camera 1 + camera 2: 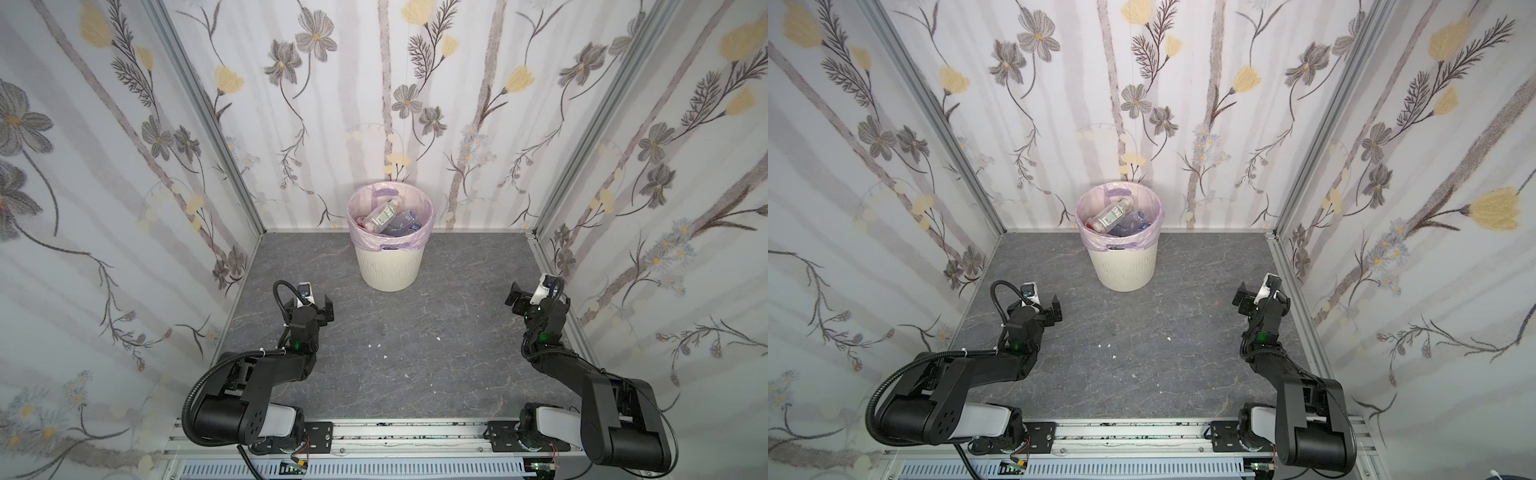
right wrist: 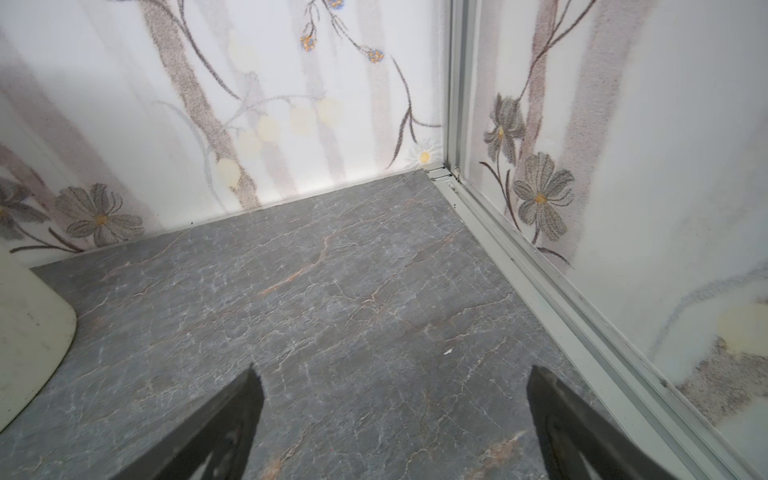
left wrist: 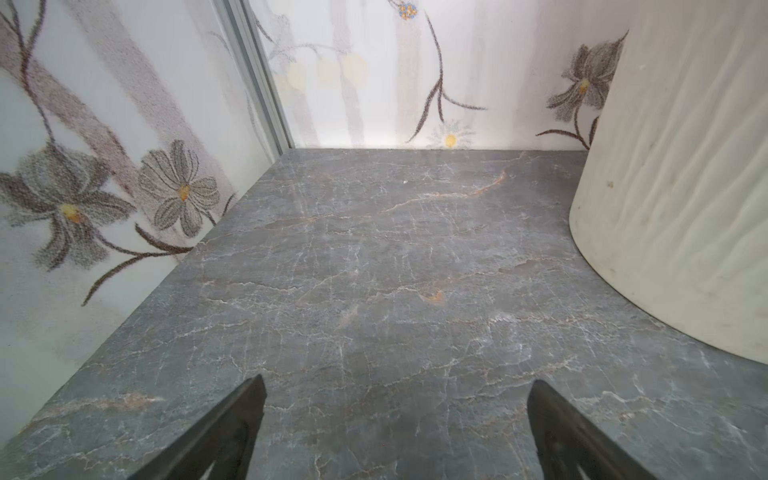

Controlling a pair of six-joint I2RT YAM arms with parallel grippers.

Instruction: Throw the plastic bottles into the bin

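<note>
You have the middle of the grey desk bare right to the back wall; only tiny white crumbs lie there. One obstacle: the bin, back centre, close to that wall (bottles heaped inside, the top one leaning up toward the rim). Ahead of the left gripper bare desk runs to the corner, the bin standing just to one side. The right gripper faces bare desk too, the side wall's metal rail close alongside.
</note>
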